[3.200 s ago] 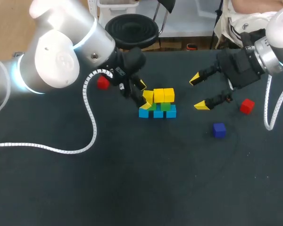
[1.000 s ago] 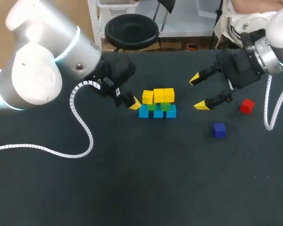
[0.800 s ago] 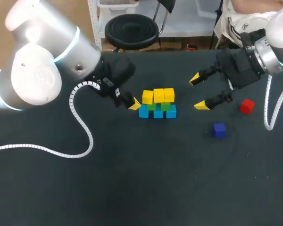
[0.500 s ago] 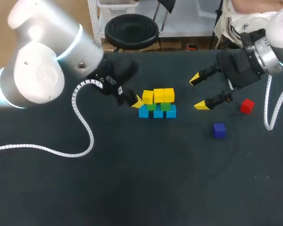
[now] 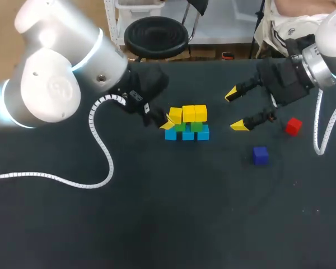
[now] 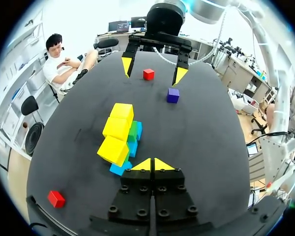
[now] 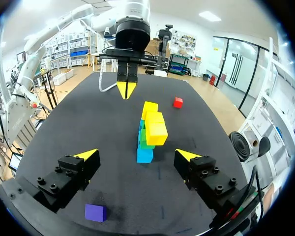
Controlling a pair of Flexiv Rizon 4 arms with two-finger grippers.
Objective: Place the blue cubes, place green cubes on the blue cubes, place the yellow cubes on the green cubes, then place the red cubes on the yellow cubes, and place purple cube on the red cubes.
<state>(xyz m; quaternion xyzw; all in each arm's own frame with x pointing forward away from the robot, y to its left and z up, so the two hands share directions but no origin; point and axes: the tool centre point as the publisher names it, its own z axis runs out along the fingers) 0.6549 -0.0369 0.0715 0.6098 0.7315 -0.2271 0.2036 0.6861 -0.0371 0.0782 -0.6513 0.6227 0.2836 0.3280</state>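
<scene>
Head view: left pincer (image 5: 169, 123) (closed) beside stack (image 5: 189, 119), purple cube (image 5: 260, 154) apart.

We're scanning all three views now: finding no legible text, label, number or sign anywhere.
</scene>
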